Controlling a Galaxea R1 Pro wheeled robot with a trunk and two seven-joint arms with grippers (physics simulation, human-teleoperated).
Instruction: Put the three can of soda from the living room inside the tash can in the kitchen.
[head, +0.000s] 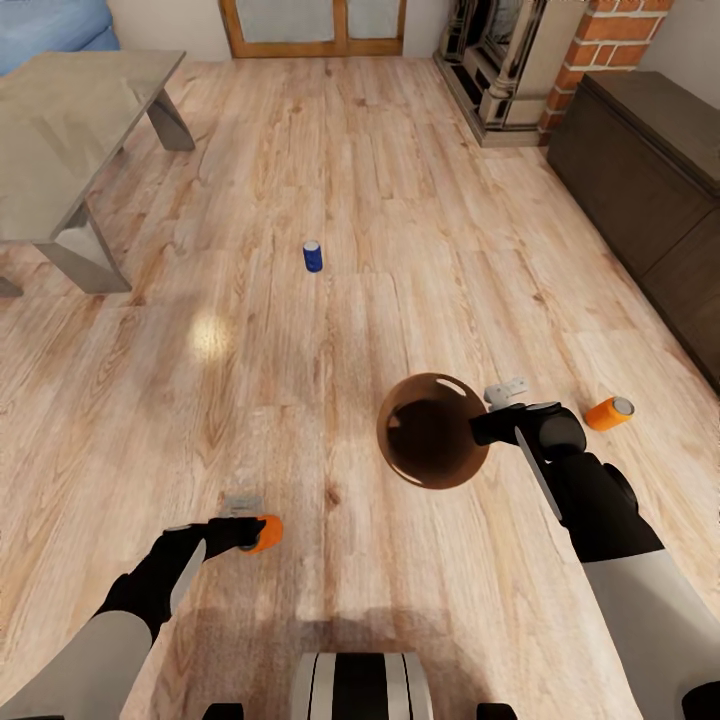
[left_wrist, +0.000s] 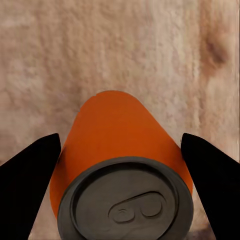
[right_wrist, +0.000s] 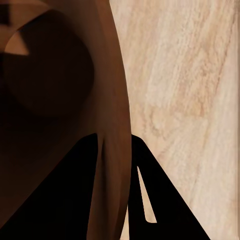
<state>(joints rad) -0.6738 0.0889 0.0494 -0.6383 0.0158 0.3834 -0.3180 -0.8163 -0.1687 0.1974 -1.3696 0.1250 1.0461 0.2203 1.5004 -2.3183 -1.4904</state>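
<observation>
An orange soda can (head: 266, 533) sits between the fingers of my left gripper (head: 252, 530), low over the wood floor. The left wrist view shows this can (left_wrist: 120, 150) top-on, a black finger (left_wrist: 30, 175) pressed on each side. My right gripper (head: 482, 425) is shut on the rim of the trash can (head: 432, 430), held tilted so its brown inside faces up. In the right wrist view its wall (right_wrist: 112, 100) runs between the fingers. A dark blue can (head: 313, 256) stands upright farther ahead. A second orange can (head: 610, 412) lies on the floor to the right of my right wrist.
A glass coffee table (head: 70, 110) stands at the far left with a light-blue sofa (head: 50, 25) behind it. The brick fireplace (head: 530, 60) and a long dark cabinet (head: 650, 170) line the right side. Wood-framed glass doors (head: 315, 25) are straight ahead.
</observation>
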